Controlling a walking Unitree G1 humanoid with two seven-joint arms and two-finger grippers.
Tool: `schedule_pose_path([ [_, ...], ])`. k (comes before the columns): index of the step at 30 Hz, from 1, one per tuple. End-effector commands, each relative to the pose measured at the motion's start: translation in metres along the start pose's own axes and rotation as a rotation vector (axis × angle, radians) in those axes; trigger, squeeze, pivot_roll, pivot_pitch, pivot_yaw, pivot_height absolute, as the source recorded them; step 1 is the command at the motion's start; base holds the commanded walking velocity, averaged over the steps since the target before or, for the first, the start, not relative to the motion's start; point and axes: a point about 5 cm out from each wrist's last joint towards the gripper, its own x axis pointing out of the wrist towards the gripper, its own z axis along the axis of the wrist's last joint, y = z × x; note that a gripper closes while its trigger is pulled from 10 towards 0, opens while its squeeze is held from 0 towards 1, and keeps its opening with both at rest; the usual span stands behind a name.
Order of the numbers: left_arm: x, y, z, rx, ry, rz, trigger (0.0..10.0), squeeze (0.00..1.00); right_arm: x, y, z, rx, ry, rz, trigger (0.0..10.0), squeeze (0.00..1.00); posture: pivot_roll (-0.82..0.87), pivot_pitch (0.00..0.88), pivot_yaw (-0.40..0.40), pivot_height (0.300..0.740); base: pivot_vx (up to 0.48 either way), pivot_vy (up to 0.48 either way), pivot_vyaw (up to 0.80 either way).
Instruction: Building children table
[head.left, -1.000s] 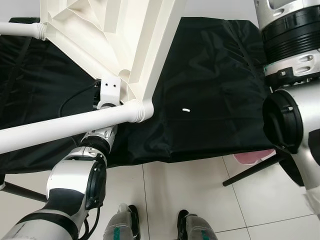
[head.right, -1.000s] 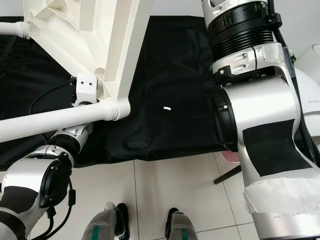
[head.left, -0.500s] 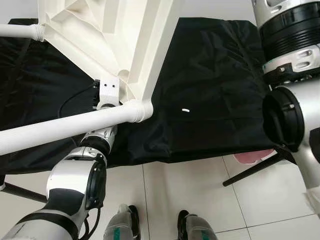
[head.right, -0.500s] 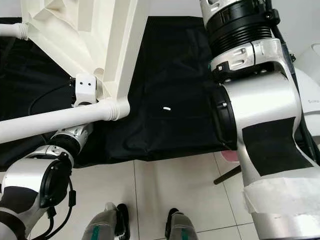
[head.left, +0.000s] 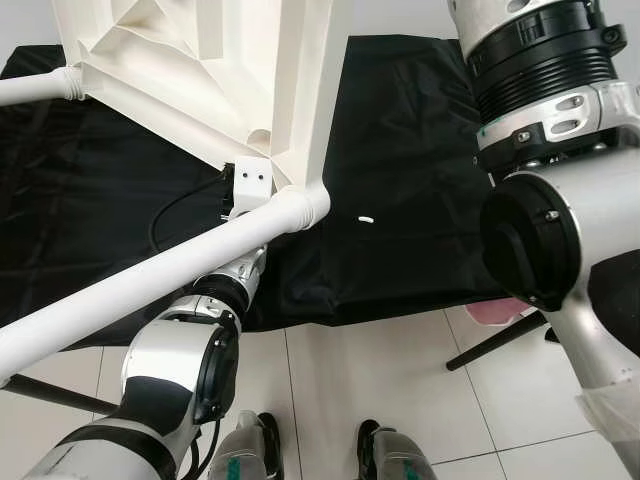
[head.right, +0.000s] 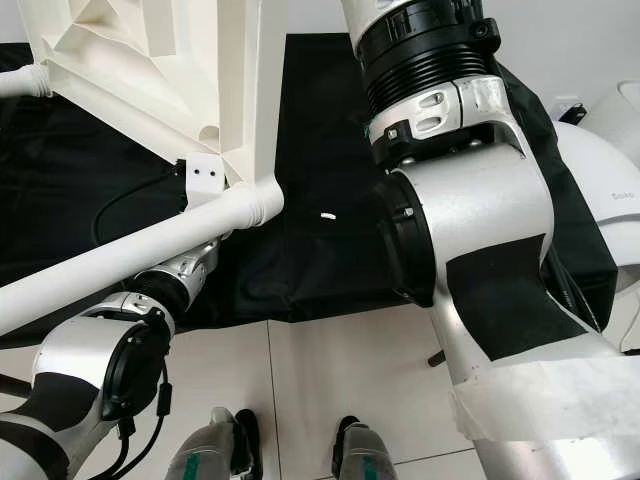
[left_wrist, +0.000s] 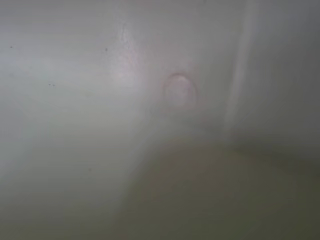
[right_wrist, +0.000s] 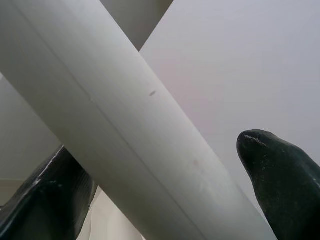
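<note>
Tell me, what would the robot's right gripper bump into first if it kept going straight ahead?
Probably the long white plastic table leg: it crosses right between the right gripper jaws, very close, though exact depth is unclear.

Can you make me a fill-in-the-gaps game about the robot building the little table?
1. The table top and its legs are the colour ____.
2. The cloth spread under the table parts is ____.
3. In the right wrist view, the two black fingers sit on either side of a white table ____.
4. On the floor tiles at the bottom, you can see the robot's own two ____.

Missing words: white; black; leg; feet
</note>
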Motion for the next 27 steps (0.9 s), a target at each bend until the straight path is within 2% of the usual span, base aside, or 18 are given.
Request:
schedule_pose_path([
  [1,-0.004,-0.039,-0.021,0.058,0.169,-0.239,10.0,0.0,0.02,0.035,0.015,0.091,-0.11,0.132,10.0,0.0,-0.27,0.142,-0.018,0.74,0.0,0.0,0.0],
  [11,-0.006,-0.037,-0.028,0.053,0.176,-0.235,10.0,0.0,0.02,0.038,0.013,0.106,-0.113,0.17,10.0,0.0,-0.27,0.147,-0.019,0.74,0.0,0.0,0.0],
  [12,-0.007,-0.036,-0.03,0.033,0.183,-0.23,10.0,0.0,0.019,0.038,0.013,0.114,-0.112,0.175,10.0,1.0,-0.28,0.148,-0.018,0.74,0.0,0.0,0.0],
  [19,-0.008,-0.034,-0.033,0.006,0.195,-0.218,10.0,0.0,0.015,0.038,0.013,0.1,-0.122,0.198,10.0,1.0,-0.27,0.146,-0.019,0.74,0.0,0.0,0.0],
  [20,-0.008,-0.034,-0.033,0.002,0.193,-0.216,10.0,0.0,0.011,0.038,0.013,0.085,-0.128,0.212,10.0,0.77,-0.27,0.145,-0.021,0.74,0.0,0.0,0.0],
  [21,-0.008,-0.033,-0.033,-0.002,0.192,-0.215,10.0,0.0,0.007,0.038,0.012,0.068,-0.131,0.229,10.0,0.0,-0.28,0.146,-0.019,0.74,0.0,0.0,0.0],
  [25,-0.008,-0.034,-0.033,0.003,0.191,-0.215,10.0,0.0,-0.003,0.038,0.011,0.045,-0.138,0.272,10.0,0.0,-0.28,0.147,-0.02,0.74,0.0,0.0,0.0],
  [27,-0.008,-0.036,-0.033,0.0,0.187,-0.219,10.0,0.0,-0.013,0.039,0.009,0.034,-0.139,0.326,10.0,0.0,-0.29,0.148,-0.016,0.74,0.0,0.0,0.0],
])
